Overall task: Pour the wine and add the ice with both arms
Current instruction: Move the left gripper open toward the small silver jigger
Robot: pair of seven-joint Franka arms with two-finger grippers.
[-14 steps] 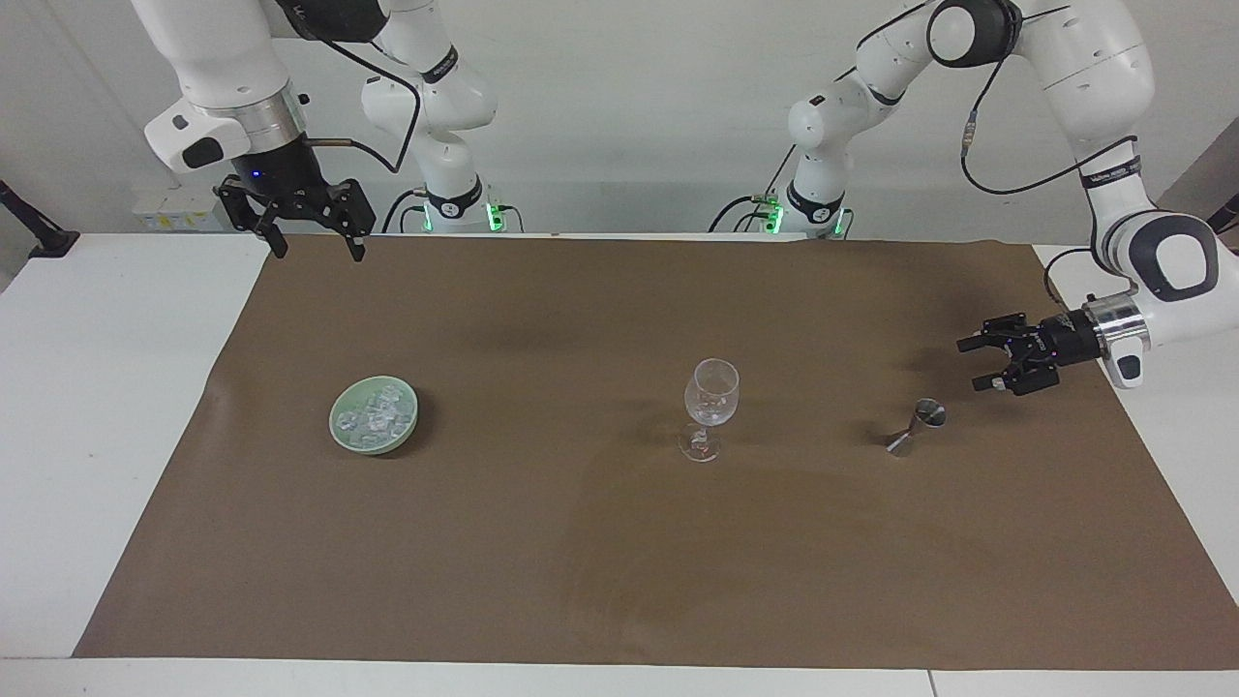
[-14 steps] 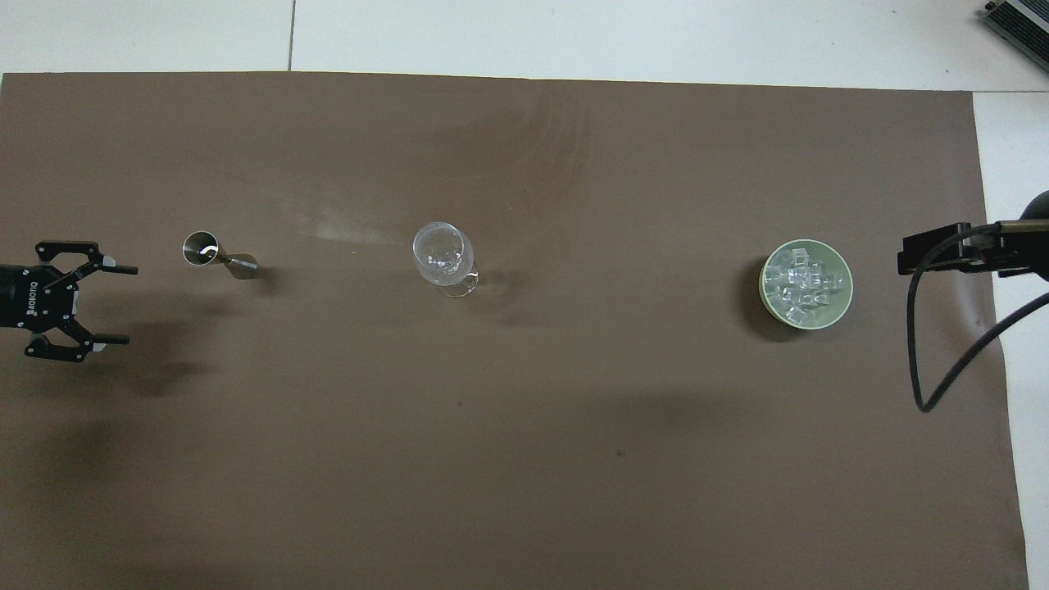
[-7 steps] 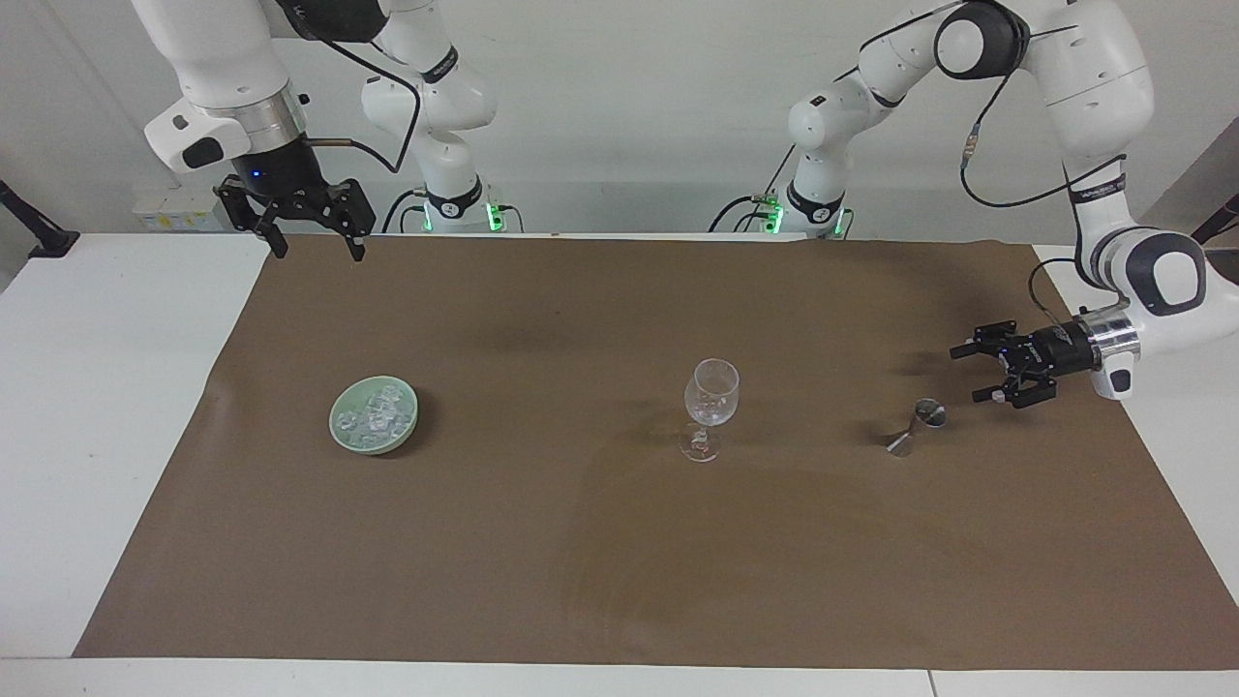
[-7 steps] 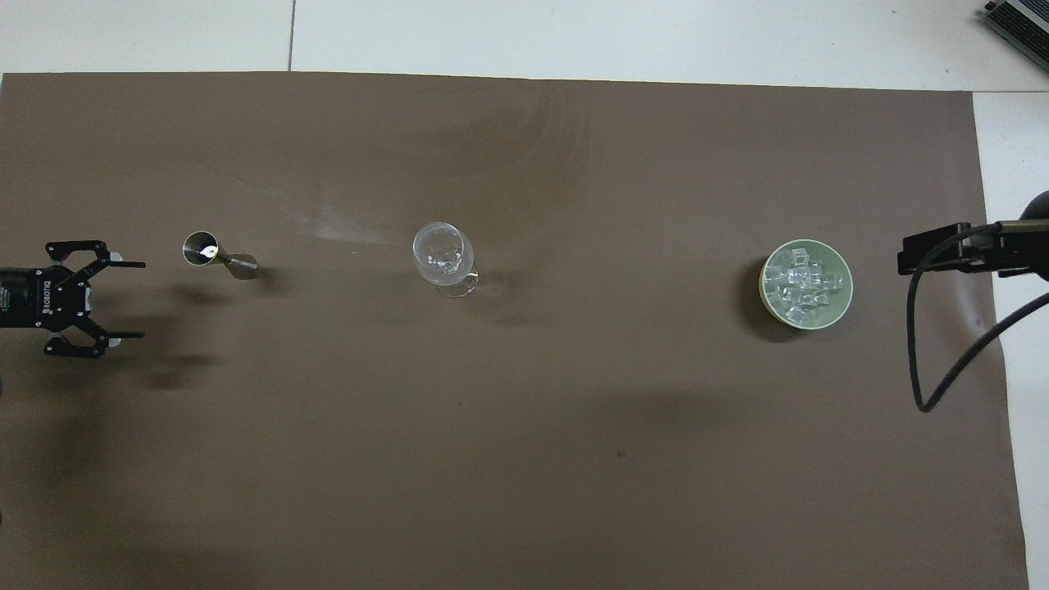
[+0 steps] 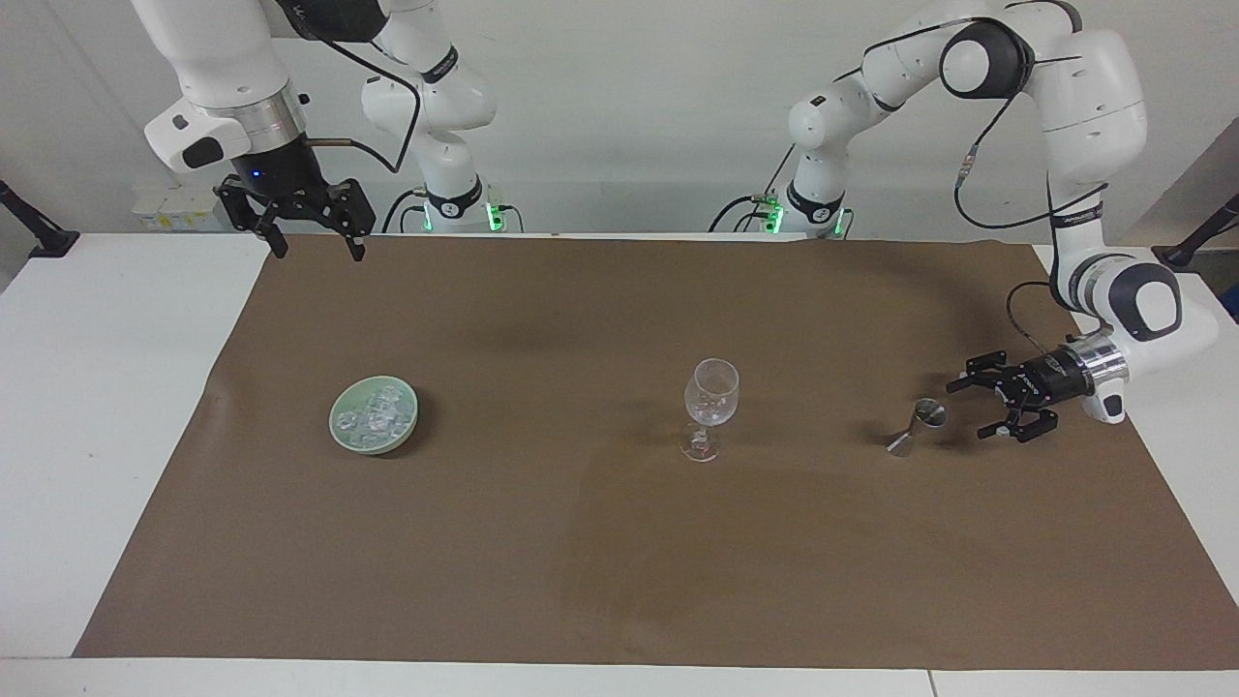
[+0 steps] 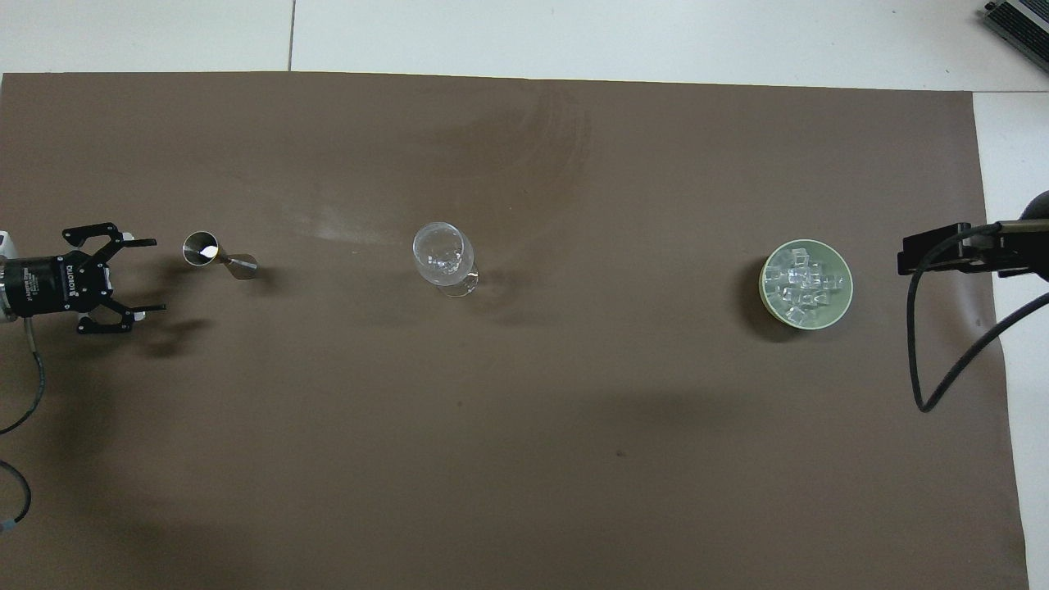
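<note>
So the left pincer (image 5: 982, 407) is being held wide open, low over the brown mat (image 5: 619, 542) near the left arm's end of the surface, just beside the little metal jigger (image 5: 918, 426) but not touching it. That gap is being shown best from overhead, where the left pincer (image 6: 139, 274) is being seen side-on, with its arm being cut off at the picture edge.

The right pincer (image 5: 312, 240) is being held open too, high over the mat's edge at the right arm's end. Only a cable and a dark bit of that arm are being caught overhead.

The ice (image 6: 805, 283) is being kept heaped in the green dish (image 6: 844, 303) toward the right arm's end. The wine glass (image 5: 711, 402) is standing mid-mat; anything inside it is hard to make out.
</note>
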